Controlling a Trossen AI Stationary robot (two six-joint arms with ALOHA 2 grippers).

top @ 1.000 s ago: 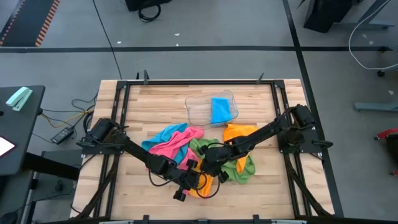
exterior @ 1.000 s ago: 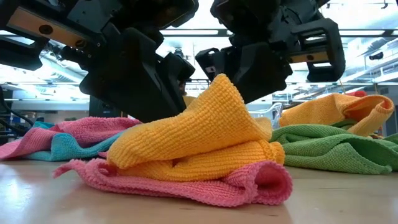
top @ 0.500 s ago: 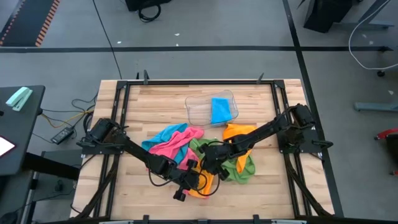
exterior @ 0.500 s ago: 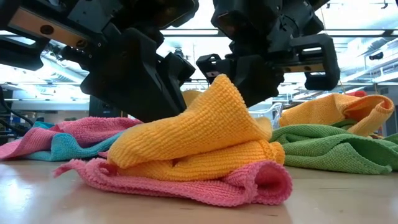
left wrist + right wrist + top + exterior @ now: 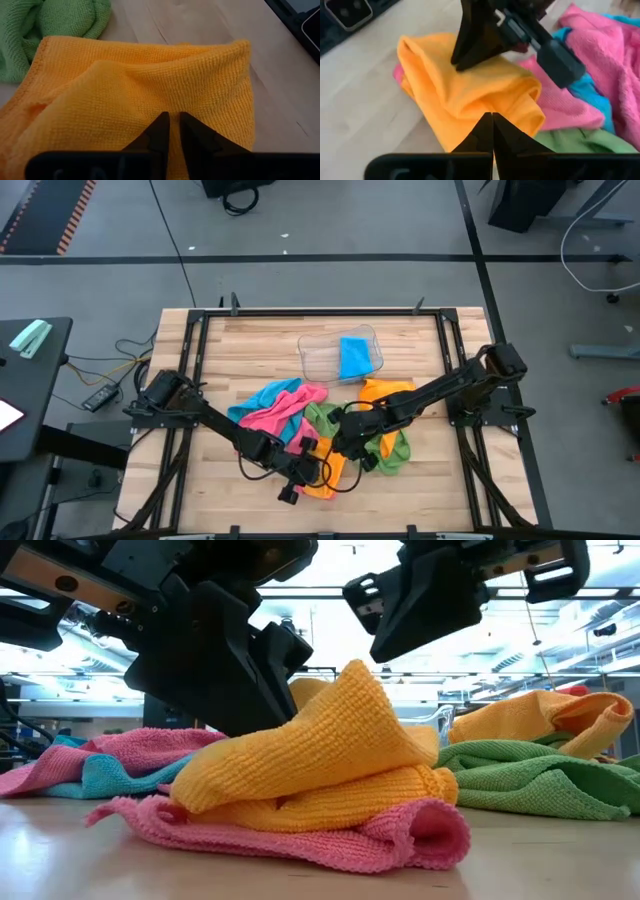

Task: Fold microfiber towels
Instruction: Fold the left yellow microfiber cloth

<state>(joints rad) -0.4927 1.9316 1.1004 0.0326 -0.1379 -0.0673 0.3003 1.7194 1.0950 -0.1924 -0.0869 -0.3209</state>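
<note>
On the wooden counter [image 5: 230, 350], the orange towel [image 5: 320, 765] lies bunched at about 6 o'clock from the middle, heaped on a pink towel [image 5: 300, 835] whose edge shows under it in the low view. The left gripper [image 5: 171, 131] is pressed down onto the orange towel with its fingers nearly together, pinching a ridge of the orange cloth between their tips. The right gripper [image 5: 492, 125] hangs above the same towel with its fingers closed together and nothing between them; in the low view it is clear of the cloth. A green towel [image 5: 385, 448] lies crumpled at 3 o'clock from the orange heap, with a second orange towel [image 5: 385, 392] just beyond it. A pink and blue pair [image 5: 275, 405] lies toward 10 o'clock. A clear tray [image 5: 322, 360] toward 12 o'clock holds a folded blue towel [image 5: 354, 357].
</note>
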